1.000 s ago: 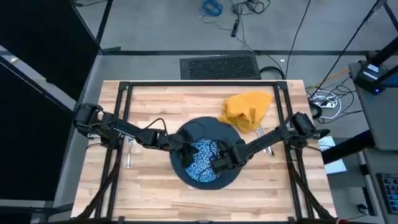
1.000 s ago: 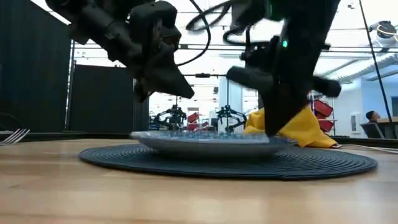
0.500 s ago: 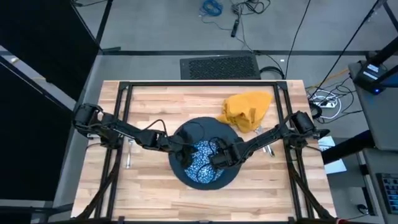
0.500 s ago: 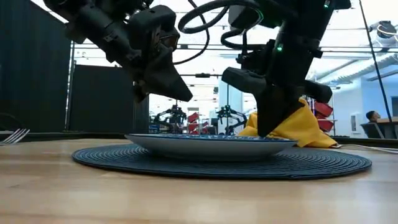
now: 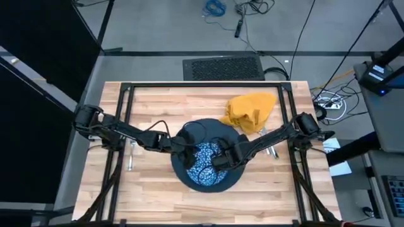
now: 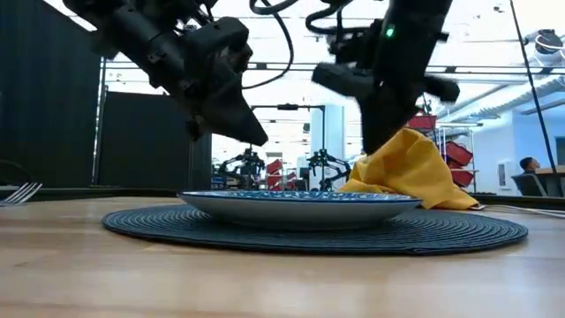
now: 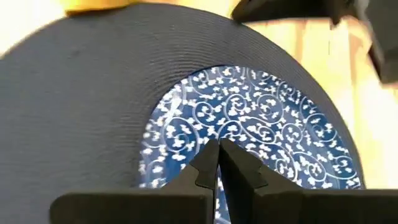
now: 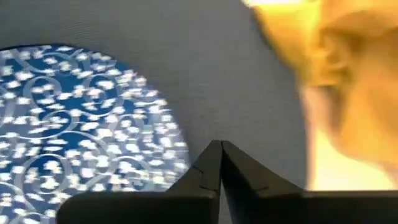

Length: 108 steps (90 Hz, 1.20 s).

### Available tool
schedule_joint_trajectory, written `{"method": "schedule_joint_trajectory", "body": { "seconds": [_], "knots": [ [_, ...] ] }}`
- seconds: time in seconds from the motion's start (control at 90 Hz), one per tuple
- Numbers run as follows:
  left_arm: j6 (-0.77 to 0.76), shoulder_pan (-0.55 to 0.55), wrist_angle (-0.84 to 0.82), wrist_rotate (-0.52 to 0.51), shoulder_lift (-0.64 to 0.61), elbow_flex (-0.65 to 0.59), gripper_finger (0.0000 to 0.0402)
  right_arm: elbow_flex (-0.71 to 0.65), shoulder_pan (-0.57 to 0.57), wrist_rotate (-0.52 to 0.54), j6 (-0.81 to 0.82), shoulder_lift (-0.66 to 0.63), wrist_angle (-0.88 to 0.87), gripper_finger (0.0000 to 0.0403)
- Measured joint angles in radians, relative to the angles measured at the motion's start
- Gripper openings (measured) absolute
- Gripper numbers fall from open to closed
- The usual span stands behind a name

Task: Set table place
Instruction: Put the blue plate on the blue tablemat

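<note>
Since a second ago the right gripper [image 6: 388, 146] has risen from the blue-and-white dish [image 5: 205, 162] and now hangs above its right edge, fingers pressed together on nothing. On the opposite side the left gripper [image 6: 243, 132] hovers above the dish's left rim, also clenched and empty. Both probably let go because the dish already sits centred on the round dark mat [image 5: 189, 135]. Beyond, the yellow napkin [image 5: 251, 111] lies crumpled on the pale wood tabletop [image 5: 151, 104], a fork [image 6: 19, 192] near its left edge. Behind stands a bright workshop room.

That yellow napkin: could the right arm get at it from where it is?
Probably yes. The right pincer hangs shut above the dish, and the napkin lies beside the mat with nothing between them.
</note>
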Motion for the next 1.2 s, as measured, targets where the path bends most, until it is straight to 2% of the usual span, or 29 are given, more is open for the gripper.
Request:
{"method": "schedule_joint_trajectory", "body": {
  "seconds": [0.056, 0.122, 0.233, 0.333, 0.533, 0.644, 0.9, 1.056, 1.2],
  "knots": [
    [-0.001, 0.000, -0.081, -0.029, -0.044, -0.001, 0.0000, 0.000, 0.017, 0.042, 0.041, -0.023, -0.073, 0.0000],
    [-0.003, 0.000, -0.162, -0.070, -0.101, -0.001, 0.0000, -0.007, 0.043, 0.045, 0.051, -0.065, -0.119, 0.0000],
    [-0.032, 0.000, -0.231, -0.084, -0.184, -0.029, 0.0000, -0.090, 0.091, 0.074, 0.016, -0.169, -0.066, 0.0000],
    [-0.117, -0.005, -0.237, -0.080, -0.198, -0.080, 0.0000, -0.234, 0.123, 0.075, -0.031, -0.270, 0.113, 0.0000],
    [-0.213, -0.029, -0.207, -0.072, -0.121, -0.134, 0.0000, -0.523, 0.138, 0.006, -0.216, -0.429, 0.651, 0.0000],
    [-0.217, -0.045, -0.141, -0.071, -0.054, -0.134, 0.0000, -0.601, 0.124, -0.012, -0.263, -0.460, 0.800, 0.0000],
    [-0.241, -0.049, -0.097, -0.087, 0.083, -0.133, 0.0000, -0.610, 0.098, -0.035, -0.257, -0.462, 0.779, 0.0000],
    [-0.241, -0.057, -0.091, -0.095, 0.100, -0.130, 0.0000, -0.611, 0.066, -0.036, -0.194, -0.456, 0.681, 0.0000],
    [-0.266, -0.092, -0.102, -0.092, 0.100, -0.130, 0.0000, -0.611, 0.054, -0.037, -0.180, -0.456, 0.674, 0.0000]
  ]
}}
